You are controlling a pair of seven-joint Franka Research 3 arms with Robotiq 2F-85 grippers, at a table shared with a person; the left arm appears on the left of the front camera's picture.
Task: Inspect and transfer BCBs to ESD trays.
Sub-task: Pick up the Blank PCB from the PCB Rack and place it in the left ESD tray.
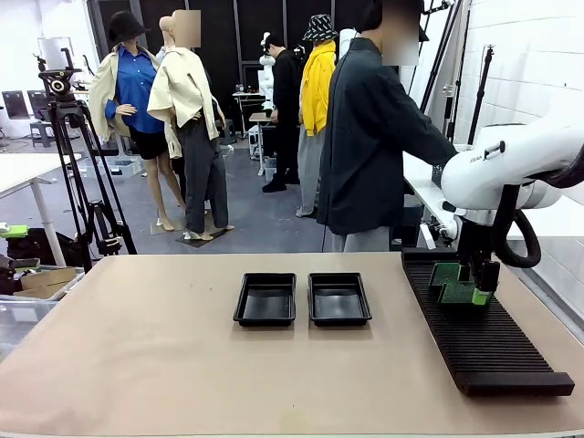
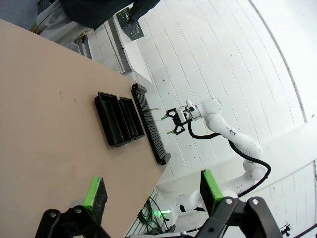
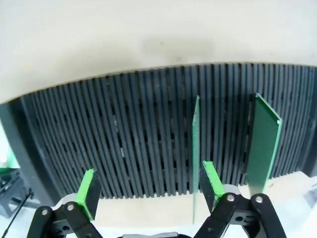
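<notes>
The transfer looks barely begun. Both ESD trays [image 1: 266, 304] lie side by side on the surface [image 1: 146, 347], well to the left of the rack [image 1: 497, 351], and neither has a board in it. The two BCBs [image 3: 263, 144] stand on edge in the rack's slots, toward its far end and a few slots apart from each other. The right tool [image 3: 148, 191] hangs directly over that end of the rack, its jaws wide apart and holding nothing. In its wrist view, the board seen edge-on [image 3: 196, 144] stands between the fingers, just beside one green pad, and the other board lies outside that finger. I judge that the first pick is being lined up but the grip is not yet made. The left tool [image 2: 152, 193] is also spread open and empty, high above the surface and well apart from the rack, on the trays' side of it. A person [image 1: 374, 137] stands beyond the rack's far end, with no hand over the rack or the trays. By this reckoning everything is left to do: each board has to be gripped, lifted out of its slot, inspected, and laid in a tray.
</notes>
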